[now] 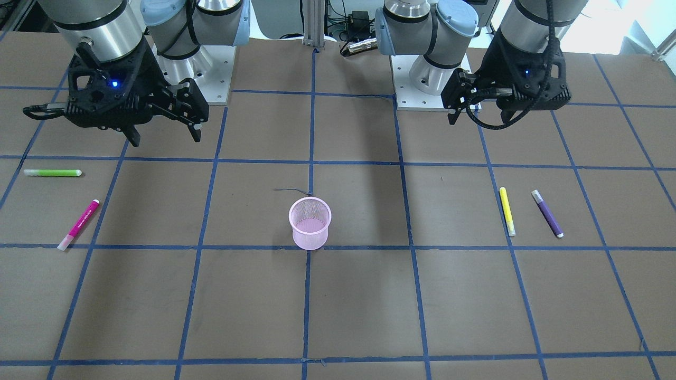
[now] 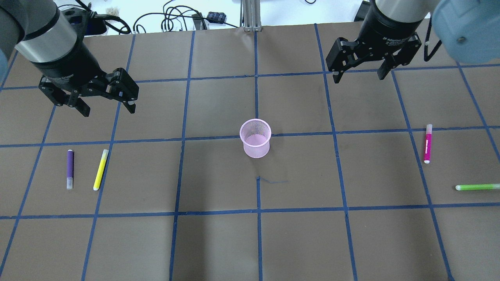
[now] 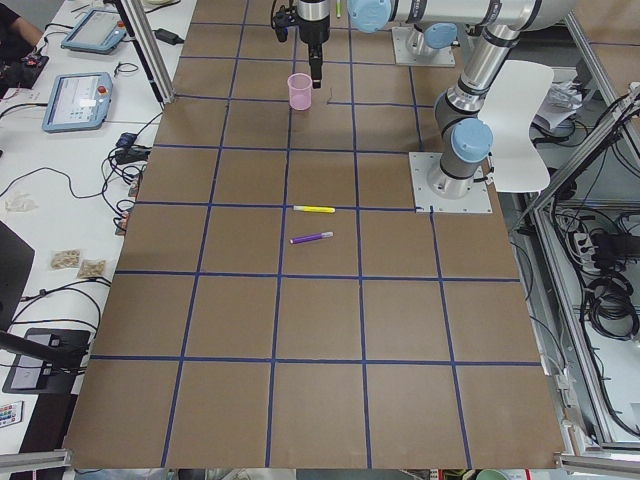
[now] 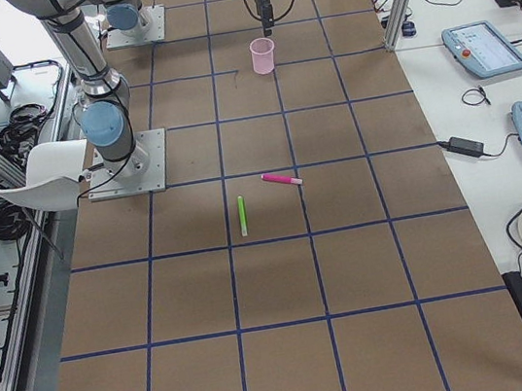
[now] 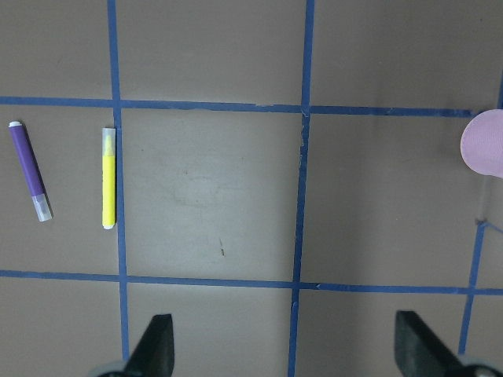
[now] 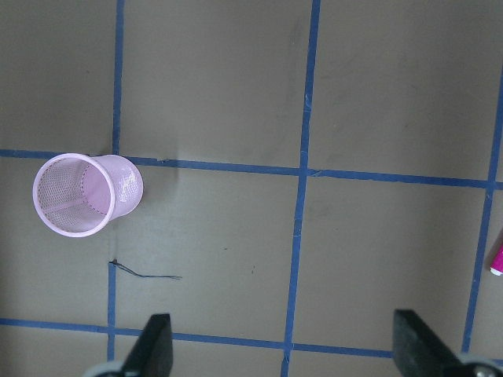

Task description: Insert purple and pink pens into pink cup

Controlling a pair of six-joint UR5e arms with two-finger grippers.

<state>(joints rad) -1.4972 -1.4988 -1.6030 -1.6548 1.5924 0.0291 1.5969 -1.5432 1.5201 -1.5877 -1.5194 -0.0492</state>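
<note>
The pink mesh cup [image 2: 255, 137] stands upright and empty at the table's middle. The purple pen [image 2: 70, 169] lies flat on the table's left side, next to a yellow pen. The pink pen [image 2: 427, 143] lies flat on the right side. My left gripper [image 2: 108, 109] is open and empty, hovering above the table behind the purple pen; its wrist view shows the purple pen [image 5: 30, 170] to the left. My right gripper [image 2: 359, 76] is open and empty, hovering behind and left of the pink pen; its wrist view shows the cup [image 6: 85, 193] and the pink pen's tip [image 6: 497, 259].
A yellow pen [image 2: 100, 169] lies just right of the purple pen. A green pen [image 2: 476, 187] lies near the right edge, in front of the pink pen. The brown table has a blue tape grid [image 2: 258, 175]. Cables lie beyond the far edge.
</note>
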